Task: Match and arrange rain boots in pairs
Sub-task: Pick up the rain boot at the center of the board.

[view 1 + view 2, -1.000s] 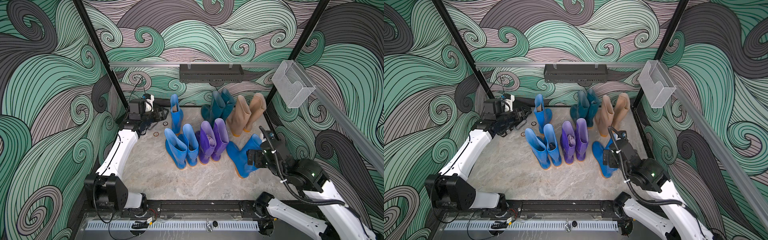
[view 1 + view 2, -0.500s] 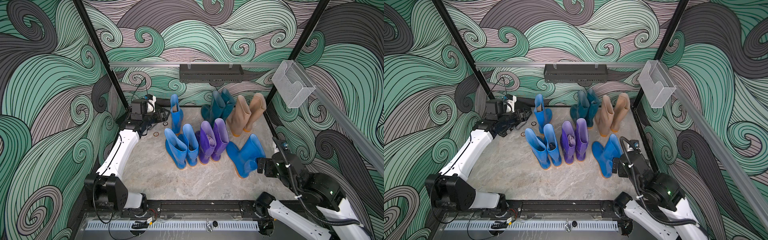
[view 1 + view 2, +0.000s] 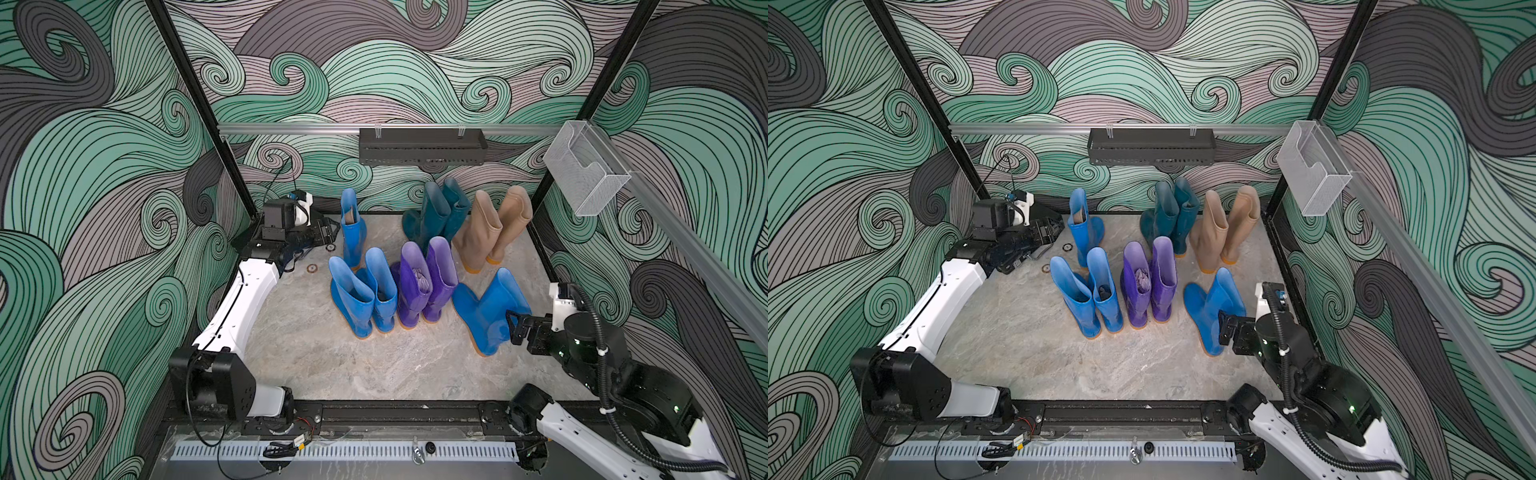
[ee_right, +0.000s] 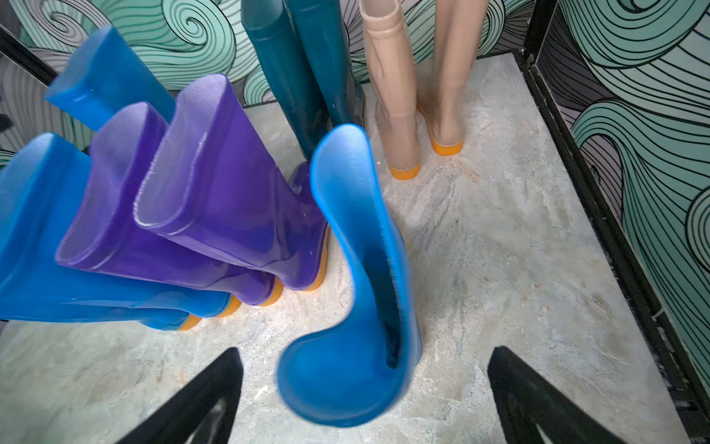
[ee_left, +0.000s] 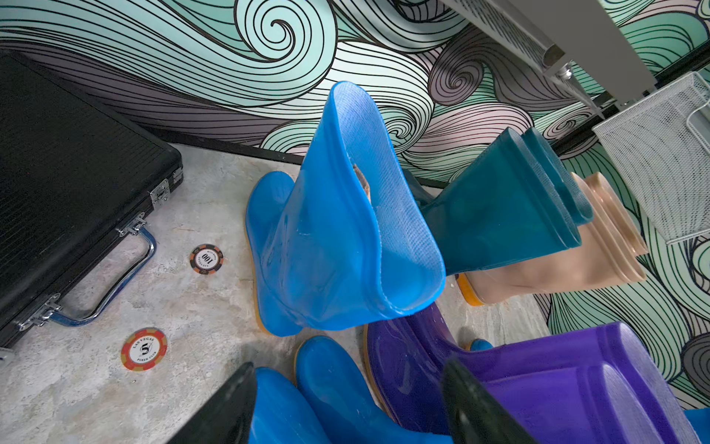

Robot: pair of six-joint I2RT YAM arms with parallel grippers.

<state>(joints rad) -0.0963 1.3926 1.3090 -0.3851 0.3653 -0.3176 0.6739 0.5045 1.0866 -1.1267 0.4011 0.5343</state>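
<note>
Left gripper: I see the left gripper (image 3: 328, 233) raised at the back left of the table (image 3: 316, 365). Its jaws stand apart with nothing between them, and it points toward the single blue boot.
Single blue boot: the single blue boot (image 3: 352, 232) stands upright by the back wall, just beside that gripper and apart from the other blue ones.
Right gripper: the right gripper (image 3: 515, 328) is spread wide and holds nothing. From its wrist camera I see its fingers (image 4: 215, 384) on either side of a boot rim, with free space on each side.
Right blue boot: the right blue boot (image 3: 484, 311) stands alone on its sole at the front right, and its rim is bent out of round. In both top views the gripper is just beside the shaft, but I cannot tell if it touches.
Blue pair: the blue pair (image 3: 353, 307) stands side by side in the middle.
Purple pair: the purple pair (image 3: 415, 299) stands just to the right of the blue pair.
Teal pair: the teal pair (image 3: 432, 216) is behind the purple pair, pressed together.
Beige pair: the beige pair (image 3: 478, 237) is to the right of the teal pair.
Other things: a black case (image 5: 69, 184) lies flat in the back left corner. Two poker chips (image 5: 206, 258) lie on the table between it and the single blue boot.
</note>
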